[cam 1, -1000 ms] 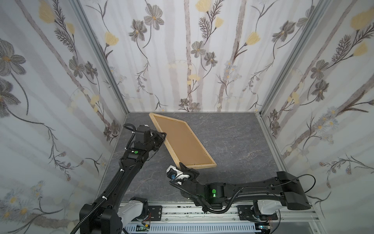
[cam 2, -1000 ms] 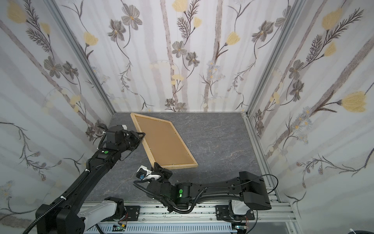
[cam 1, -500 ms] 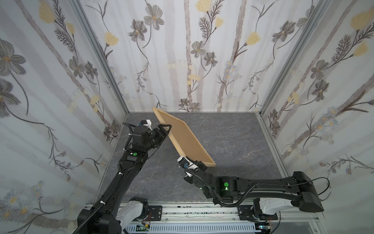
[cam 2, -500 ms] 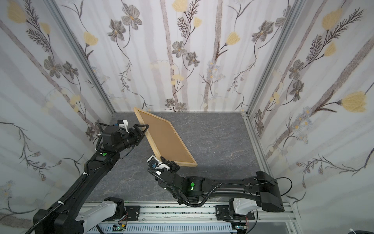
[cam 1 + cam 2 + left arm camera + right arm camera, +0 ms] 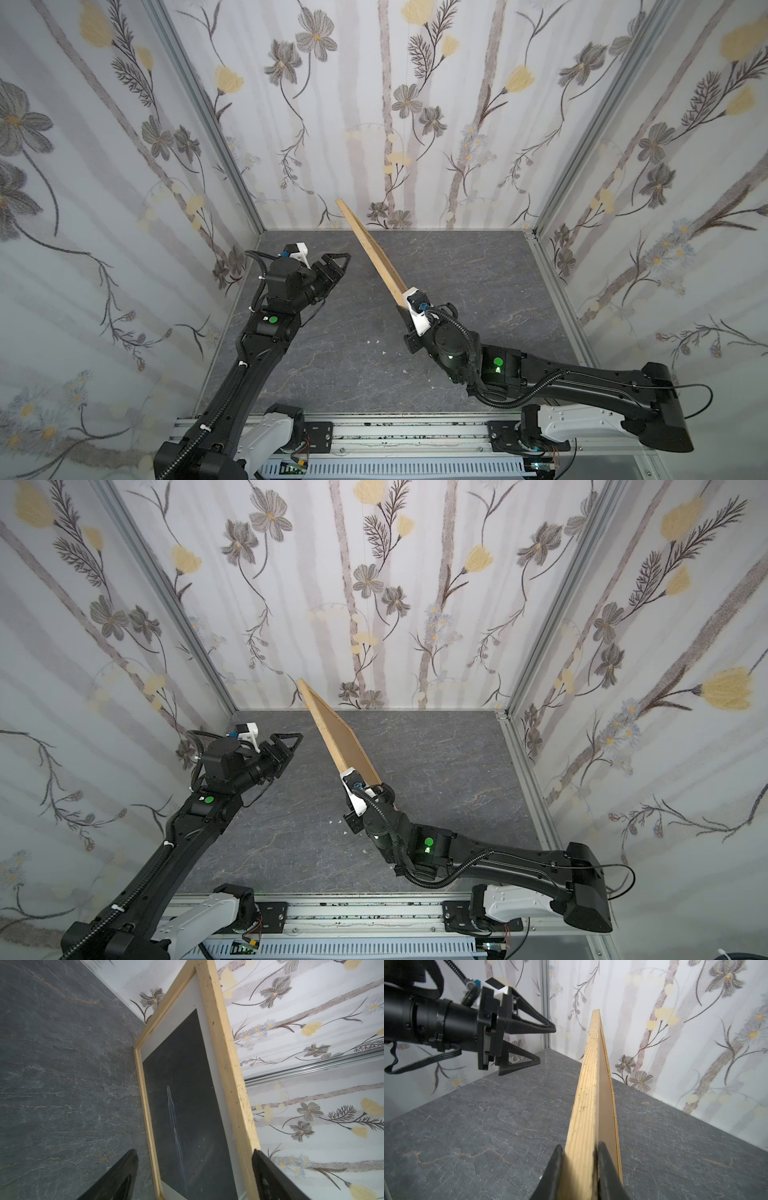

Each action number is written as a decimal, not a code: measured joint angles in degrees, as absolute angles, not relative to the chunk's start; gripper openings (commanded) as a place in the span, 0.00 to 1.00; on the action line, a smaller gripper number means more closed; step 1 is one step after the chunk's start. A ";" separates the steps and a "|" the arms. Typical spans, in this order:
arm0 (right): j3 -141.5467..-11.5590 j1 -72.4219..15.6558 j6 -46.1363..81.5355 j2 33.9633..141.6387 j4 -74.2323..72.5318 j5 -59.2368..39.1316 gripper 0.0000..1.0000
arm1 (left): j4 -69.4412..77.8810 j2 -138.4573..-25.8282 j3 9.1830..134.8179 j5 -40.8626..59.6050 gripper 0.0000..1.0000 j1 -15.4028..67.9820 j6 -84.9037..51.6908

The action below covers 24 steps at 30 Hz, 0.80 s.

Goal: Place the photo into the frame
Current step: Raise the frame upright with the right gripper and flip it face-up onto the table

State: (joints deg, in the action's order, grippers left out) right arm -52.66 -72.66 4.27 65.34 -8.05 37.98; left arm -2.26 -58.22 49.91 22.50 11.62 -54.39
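- Pinching the near end of the frame (image 5: 587, 1095), the right gripper (image 5: 580, 1148) is holding it up on edge, running from near centre toward the far wall.
- The left gripper (image 5: 340, 268) is hovering just left of the frame with jaws spread wide, touching nothing.
- The photo (image 5: 182, 1095) is sitting inside the frame, dark side facing left, a white mat (image 5: 180, 1007) bordering it.
- A brown backing (image 5: 605, 1095) is covering the right face.

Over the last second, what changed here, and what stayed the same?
The right gripper tipped the frame from a slant up nearly onto its edge. The left gripper let go of it and opened, now apart. The right gripper's grip on the near end stayed.
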 measured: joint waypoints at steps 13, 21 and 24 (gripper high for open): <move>-43.75 -57.93 18.48 52.36 -11.40 30.13 0.00 | -3.66 -58.35 49.80 21.41 0.86 11.62 -53.98; -35.62 -46.92 30.96 45.32 -13.52 25.12 0.00 | -3.66 -58.50 48.56 21.23 0.86 11.62 -53.95; -33.06 -43.09 34.92 43.07 -12.58 22.41 0.00 | -3.64 -58.52 48.14 21.23 0.86 11.62 -53.95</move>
State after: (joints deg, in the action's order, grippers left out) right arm -33.06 -43.09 34.92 43.07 -12.58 22.41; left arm -3.64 -58.52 48.14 21.23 11.62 -53.95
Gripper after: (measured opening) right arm 0.199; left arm 0.862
